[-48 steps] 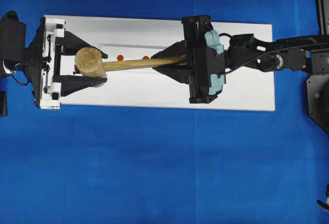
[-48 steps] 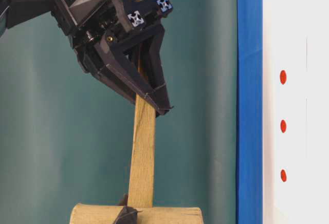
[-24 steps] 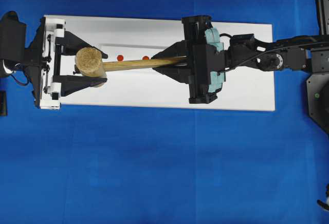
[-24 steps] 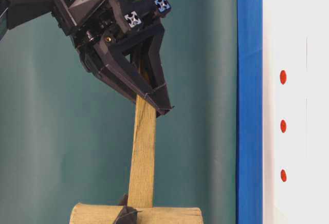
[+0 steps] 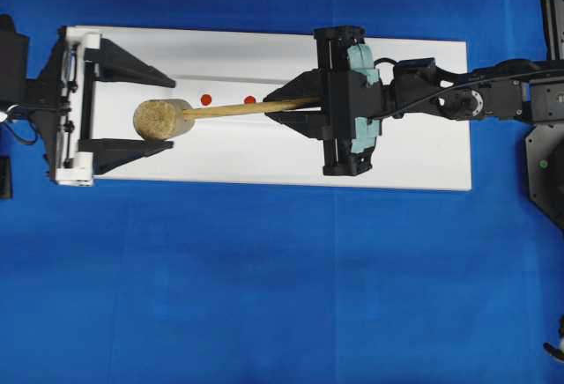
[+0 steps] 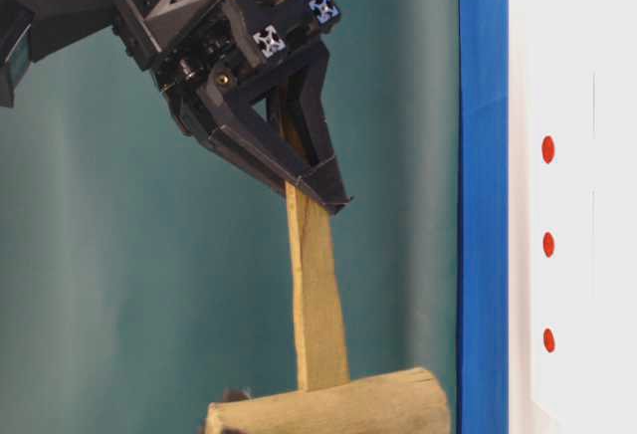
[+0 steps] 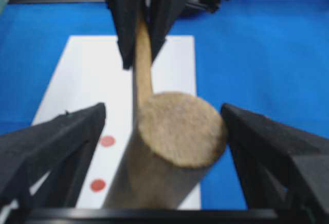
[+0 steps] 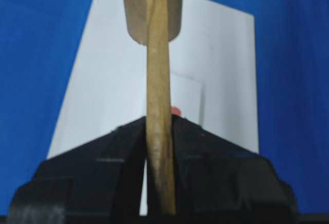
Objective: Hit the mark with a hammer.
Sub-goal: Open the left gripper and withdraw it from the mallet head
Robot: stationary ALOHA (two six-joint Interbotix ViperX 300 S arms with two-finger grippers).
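Above the flat white board [image 5: 414,151], the right gripper [image 5: 275,108] clamps the wooden hammer [image 5: 164,119] by its squared handle; near the board's left edge, the left gripper [image 5: 157,109] gapes wide around the rough-ended cylindrical head.

A clear gap on just one side of the hammer [image 5: 164,119] head between the left gripper's [image 5: 137,109] spread jaws.

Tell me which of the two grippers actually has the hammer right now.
The right gripper: its jaws are clamped on the hammer handle. The left gripper stands wide open, its fingers either side of the head, one still against it.
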